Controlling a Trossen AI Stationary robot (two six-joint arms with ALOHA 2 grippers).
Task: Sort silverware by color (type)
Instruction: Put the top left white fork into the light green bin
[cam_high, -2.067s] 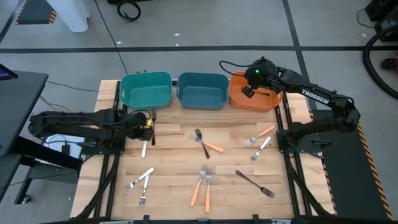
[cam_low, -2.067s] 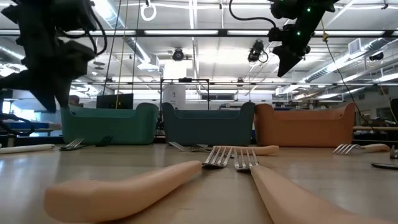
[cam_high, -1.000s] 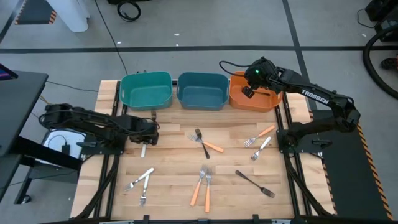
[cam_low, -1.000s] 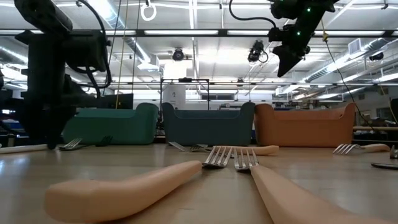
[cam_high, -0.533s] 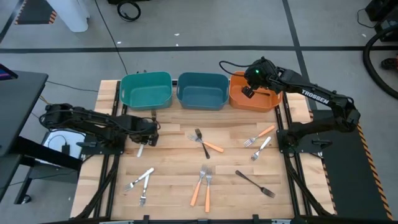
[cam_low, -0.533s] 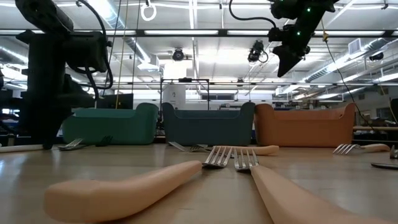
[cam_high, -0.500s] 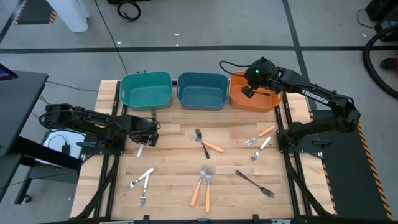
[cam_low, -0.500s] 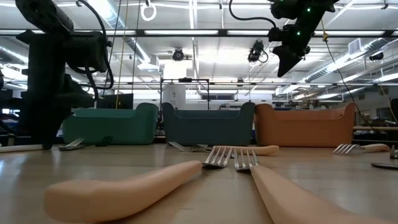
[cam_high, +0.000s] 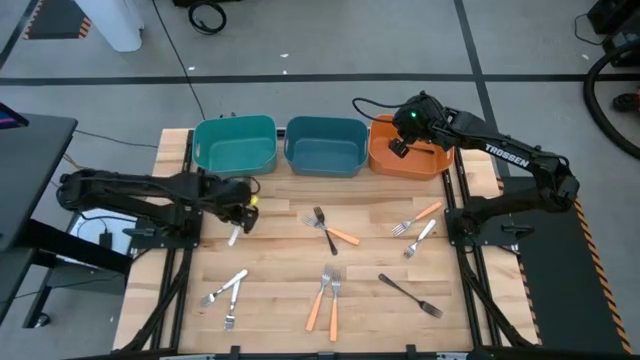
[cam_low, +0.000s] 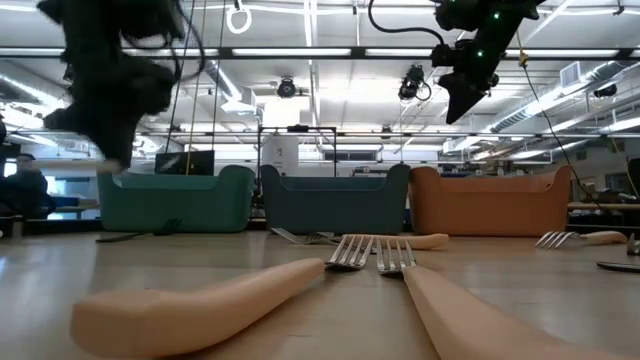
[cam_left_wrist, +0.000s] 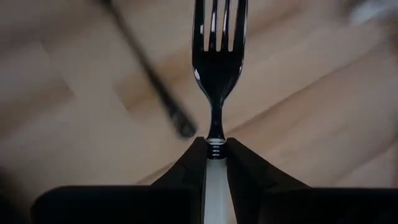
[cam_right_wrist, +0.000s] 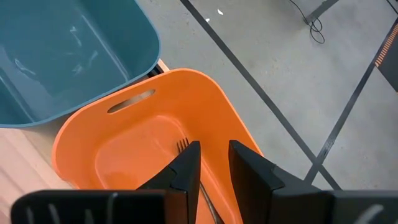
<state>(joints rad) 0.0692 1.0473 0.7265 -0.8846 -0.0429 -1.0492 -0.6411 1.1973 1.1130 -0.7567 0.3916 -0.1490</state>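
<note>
Our left gripper (cam_high: 238, 205) squeezes a white-handled fork (cam_left_wrist: 216, 74), lifted above the table (cam_high: 280, 300) near the teal bin (cam_high: 235, 146). We think it goes in a bin next. Our right gripper (cam_high: 398, 146) hangs over the orange bin (cam_right_wrist: 155, 137), fingers apart, holding nothing.

A white-handled fork (cam_left_wrist: 216, 74) is clamped by its handle, tines pointing away, lifted near the table's left edge. Two white forks (cam_high: 226, 295) lie crossed near the front-left corner. Two orange-handled forks (cam_high: 326, 296) lie side by side at the front middle. A black fork (cam_high: 410, 295) lies front right. Another orange-handled fork (cam_high: 418, 219) and a white one lie by the right edge.
</note>
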